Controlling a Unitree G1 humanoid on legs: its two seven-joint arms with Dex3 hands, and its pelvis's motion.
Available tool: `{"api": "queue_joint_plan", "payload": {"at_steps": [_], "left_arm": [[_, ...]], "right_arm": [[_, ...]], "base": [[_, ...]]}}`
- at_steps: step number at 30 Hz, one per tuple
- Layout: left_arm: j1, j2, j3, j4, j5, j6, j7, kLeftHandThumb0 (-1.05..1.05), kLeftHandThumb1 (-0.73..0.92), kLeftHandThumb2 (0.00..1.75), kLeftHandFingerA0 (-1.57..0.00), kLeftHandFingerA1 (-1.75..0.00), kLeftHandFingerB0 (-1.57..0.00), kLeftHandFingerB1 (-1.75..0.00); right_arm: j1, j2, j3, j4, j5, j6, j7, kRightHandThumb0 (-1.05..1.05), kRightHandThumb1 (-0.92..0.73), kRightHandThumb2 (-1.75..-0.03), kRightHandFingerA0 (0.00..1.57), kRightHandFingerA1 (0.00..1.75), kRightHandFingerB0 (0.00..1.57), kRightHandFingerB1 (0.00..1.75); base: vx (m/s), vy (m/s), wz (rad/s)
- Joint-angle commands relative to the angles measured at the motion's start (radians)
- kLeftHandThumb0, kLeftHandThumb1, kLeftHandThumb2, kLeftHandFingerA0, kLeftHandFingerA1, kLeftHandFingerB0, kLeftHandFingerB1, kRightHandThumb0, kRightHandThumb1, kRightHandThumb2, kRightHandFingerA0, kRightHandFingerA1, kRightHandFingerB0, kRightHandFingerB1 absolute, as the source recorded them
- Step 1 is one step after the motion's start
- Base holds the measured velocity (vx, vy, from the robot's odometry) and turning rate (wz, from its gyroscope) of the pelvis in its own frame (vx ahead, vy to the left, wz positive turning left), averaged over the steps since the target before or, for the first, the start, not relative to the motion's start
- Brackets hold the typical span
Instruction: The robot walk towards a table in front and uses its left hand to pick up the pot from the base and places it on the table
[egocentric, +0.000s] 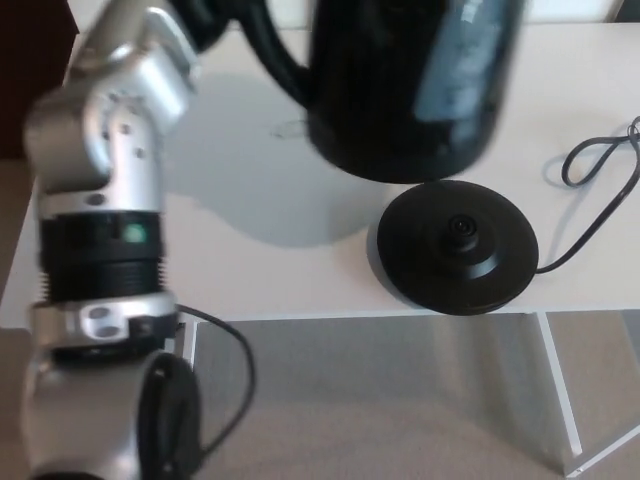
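Observation:
The black pot (410, 80) hangs blurred above the white table (250, 210), lifted clear of its round black base (455, 245). The base lies near the table's front edge, just below and to the right of the pot. My left arm's silver forearm (100, 200) rises along the picture's left. My left hand (212, 14) shows only partly at the top edge, closed on the pot's curved handle (268, 55). My right hand does not show.
A black power cord (590, 200) runs from the base to the right and loops on the table. The table's front edge crosses the picture near the bottom third, with a white leg (560, 400) and beige floor below it.

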Motion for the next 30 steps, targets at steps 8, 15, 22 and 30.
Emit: {"api": "queue_joint_plan", "payload": {"at_steps": [8, 15, 22, 30], "left_arm": [[0.149, 0.201, 0.012, 0.001, -0.002, -0.101, -0.116, -0.12, 0.84, 0.71, -0.93, -1.51, -0.77, -0.99], [0.261, 0.266, -0.002, 0.038, 0.045, -0.215, -0.143, -0.16, 0.81, 0.69, -0.91, -1.56, -0.76, -1.02], [0.37, 0.257, -0.076, 0.008, 0.095, -0.302, -0.144, -0.12, 0.84, 0.64, -1.0, -1.4, -0.75, -0.99], [0.444, 0.366, -0.267, -0.1, 0.031, -0.242, -0.462, -0.65, 0.39, 0.71, 0.0, -0.04, 0.0, 0.0]], "right_arm": [[0.018, -0.023, 0.009, -0.001, -0.016, -0.003, -0.011, -1.04, -0.38, -0.71, 1.13, 0.59, 1.11, 0.56], [0.021, -0.025, 0.004, -0.001, -0.009, 0.002, -0.005, -1.03, -0.41, -0.71, 1.13, 0.58, 1.11, 0.55], [0.03, -0.017, 0.0, 0.0, -0.006, -0.005, -0.013, -1.03, -0.4, -0.71, 1.13, 0.59, 1.11, 0.55], [0.016, -0.019, 0.003, -0.002, -0.01, -0.003, -0.019, -1.03, -0.41, -0.71, 1.13, 0.59, 1.11, 0.56]], "base": [[0.0, 0.0, 0.0], [0.0, 0.0, 0.0], [0.0, 0.0, 0.0], [0.0, 0.0, 0.0]]}}
